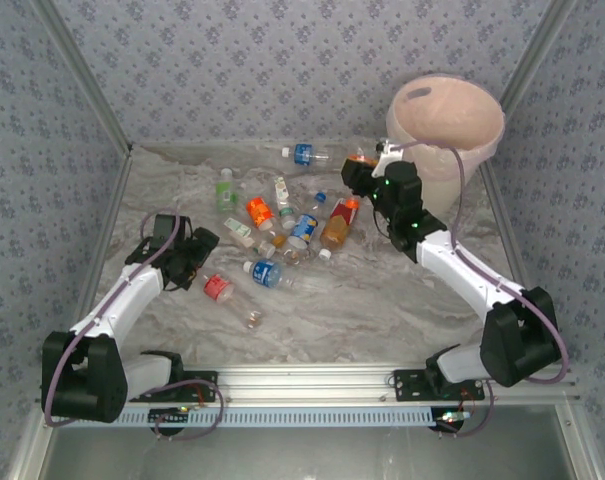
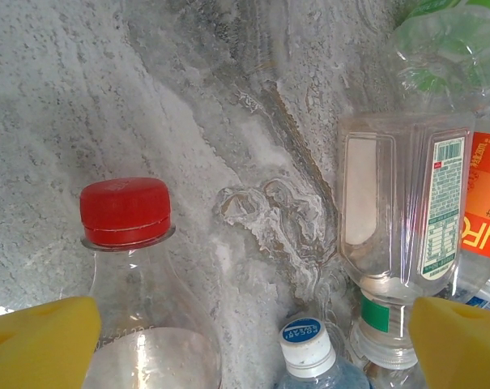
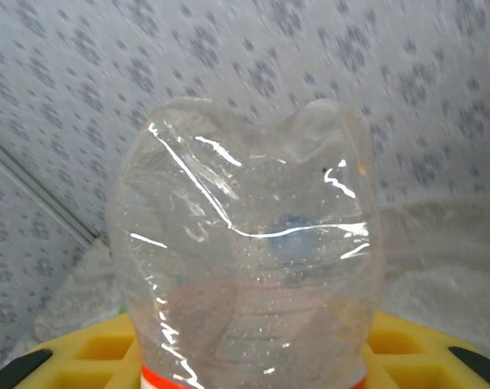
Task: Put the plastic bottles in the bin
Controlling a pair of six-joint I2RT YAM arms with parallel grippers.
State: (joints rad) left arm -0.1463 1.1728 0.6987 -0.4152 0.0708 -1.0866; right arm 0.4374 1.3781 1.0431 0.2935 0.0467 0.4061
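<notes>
1. From above I can see the whole table (image 1: 382,300). The bin (image 1: 487,105) stands at 1 o'clock, in the far right corner. The plastic bottles (image 1: 282,235) lie in a heap in the middle. One blue-label bottle (image 1: 304,154) lies by itself at 12 o'clock.
2. The top view also tells me where the arms are. The left gripper (image 1: 194,258) is at 8 o'clock from the heap. The right gripper (image 1: 365,172) is at 2 o'clock from the heap, just beside the bin.
3. The left wrist camera gets in close. Its two yellow pads (image 2: 42,340) are far apart, one at each bottom corner, and they hold nothing.
4. Between those pads I see a red-cap bottle (image 2: 125,212) at 8 o'clock and a blue-and-white cap (image 2: 301,332) at 6 o'clock. A green-collar bottle (image 2: 398,235) lies upside down at 4 o'clock. I cannot tell if a pad touches any of them.
5. The right wrist camera shows what the top view is too small to make clear. The right gripper is squeezed tight on a crumpled clear bottle (image 3: 245,267), with a yellow pad on each side. A thin orange-red band runs along the bottom of that bottle, and its dented end points at the flowery wall (image 3: 83,73).
</notes>
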